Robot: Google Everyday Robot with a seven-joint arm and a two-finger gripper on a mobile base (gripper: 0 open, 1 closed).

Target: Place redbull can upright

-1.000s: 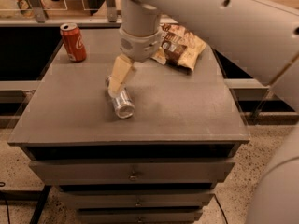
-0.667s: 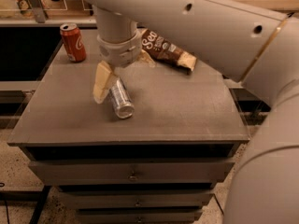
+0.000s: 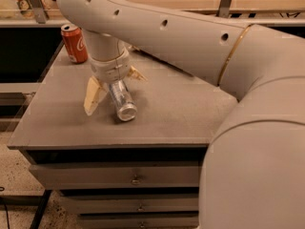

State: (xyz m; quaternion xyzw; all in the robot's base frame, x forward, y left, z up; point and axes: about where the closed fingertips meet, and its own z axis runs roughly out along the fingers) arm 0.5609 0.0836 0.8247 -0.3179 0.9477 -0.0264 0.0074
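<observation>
The redbull can (image 3: 122, 102) lies on its side on the grey table top (image 3: 181, 113), its shiny round end facing the front edge. My gripper (image 3: 114, 86) points down over the can's rear half. One beige finger (image 3: 93, 96) stands to the left of the can with a small gap. The other fingertip (image 3: 136, 74) shows behind the can to the right. The fingers are spread, with the can between them. The arm's wrist (image 3: 108, 63) hides the can's far end.
A red cola can (image 3: 75, 43) stands upright at the table's back left corner. My large arm (image 3: 200, 37) spans the back and right of the table. Drawer fronts (image 3: 136, 178) are below the front edge. The floor lies to the left.
My gripper has moved left and down over the lying can, so its fingers now straddle it. The can has not moved. The arm now hides the snack bags at the back.
</observation>
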